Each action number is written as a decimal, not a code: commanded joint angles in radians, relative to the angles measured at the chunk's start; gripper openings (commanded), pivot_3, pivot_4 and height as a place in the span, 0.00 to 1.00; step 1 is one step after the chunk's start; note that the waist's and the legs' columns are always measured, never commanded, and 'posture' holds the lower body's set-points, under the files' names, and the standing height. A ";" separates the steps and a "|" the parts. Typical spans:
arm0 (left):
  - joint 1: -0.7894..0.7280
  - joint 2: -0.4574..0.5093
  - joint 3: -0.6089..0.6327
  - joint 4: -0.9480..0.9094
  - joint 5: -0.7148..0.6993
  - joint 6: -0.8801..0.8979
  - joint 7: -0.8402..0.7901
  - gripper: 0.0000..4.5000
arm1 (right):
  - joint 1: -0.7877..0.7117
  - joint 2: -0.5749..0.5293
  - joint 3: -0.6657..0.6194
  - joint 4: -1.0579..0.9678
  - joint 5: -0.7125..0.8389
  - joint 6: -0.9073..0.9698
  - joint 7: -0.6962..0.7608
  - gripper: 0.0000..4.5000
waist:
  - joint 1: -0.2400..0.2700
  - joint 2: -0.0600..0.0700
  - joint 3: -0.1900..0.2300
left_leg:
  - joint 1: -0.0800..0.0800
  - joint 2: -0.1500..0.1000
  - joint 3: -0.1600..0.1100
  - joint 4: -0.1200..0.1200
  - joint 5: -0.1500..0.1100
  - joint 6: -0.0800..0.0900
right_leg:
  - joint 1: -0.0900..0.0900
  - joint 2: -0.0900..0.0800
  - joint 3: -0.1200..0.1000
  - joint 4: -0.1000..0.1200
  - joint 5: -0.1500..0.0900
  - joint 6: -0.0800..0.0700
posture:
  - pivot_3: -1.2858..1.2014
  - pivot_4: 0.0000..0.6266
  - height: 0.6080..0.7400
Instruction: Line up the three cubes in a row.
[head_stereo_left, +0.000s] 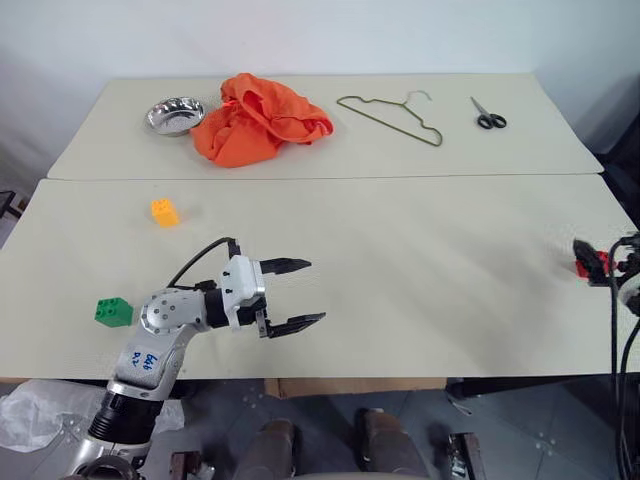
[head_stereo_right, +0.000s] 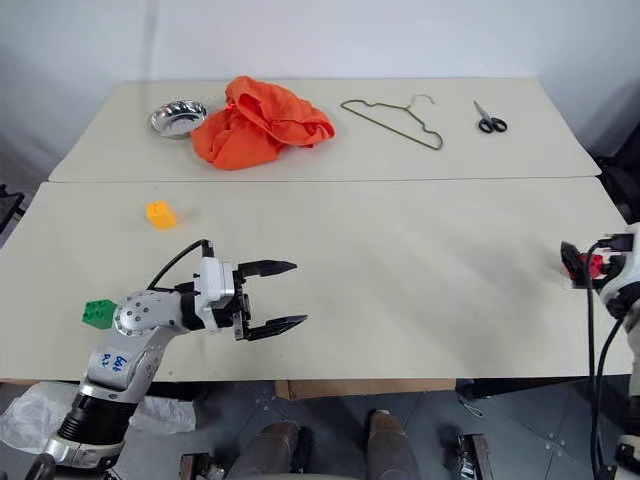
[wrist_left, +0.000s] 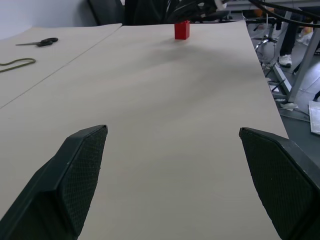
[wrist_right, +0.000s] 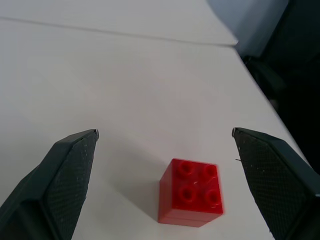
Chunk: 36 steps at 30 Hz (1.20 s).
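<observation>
The yellow-orange cube (head_stereo_left: 164, 212) sits on the near table, left of centre. By the front left edge lies the green cube (head_stereo_left: 113, 312), just left of my left arm. My left gripper (head_stereo_left: 315, 291) hovers level over the table and points right, open and empty. The red cube (wrist_right: 192, 198) stands near the table's right edge, studs up. It is also visible far ahead in the left wrist view (wrist_left: 182, 30). My right gripper (wrist_right: 165, 132) is open around it, one finger on each side, touching neither side.
On the far table lie a steel bowl (head_stereo_left: 175, 115), a crumpled orange cloth (head_stereo_left: 260, 120), a wire hanger (head_stereo_left: 392, 116) and scissors (head_stereo_left: 489, 117). A seam (head_stereo_left: 400, 177) divides the two tables. The right table edge runs close beside the red cube.
</observation>
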 joint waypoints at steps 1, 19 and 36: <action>0.010 -0.002 0.000 -0.056 0.001 -0.021 0.003 1.00 | -0.031 -0.025 0.010 0.025 -0.042 -0.031 -0.008 1.00 | -0.002 0.000 0.000 | 0.000 0.000 0.000 0.000 0.000 0.000 | 0.000 0.000 -0.001 0.000 0.000 0.000 | 0.52 0.24 1.00; 0.002 0.010 0.005 -0.072 -0.023 0.003 -0.015 1.00 | -0.065 0.017 0.011 0.130 -0.060 -0.009 -0.024 0.57 | -0.006 0.000 0.000 | 0.000 0.001 0.001 0.000 0.000 0.000 | 0.000 0.001 -0.003 0.000 0.000 0.000 | 0.52 0.24 1.00; 0.091 0.062 0.167 -0.081 -0.060 0.029 0.046 1.00 | -0.245 -0.023 0.496 -0.283 0.033 0.015 0.736 0.33 | -0.029 0.000 0.000 | 0.001 0.003 0.001 0.000 0.000 -0.001 | -0.001 0.001 -0.004 0.000 0.000 0.000 | 0.52 0.24 1.00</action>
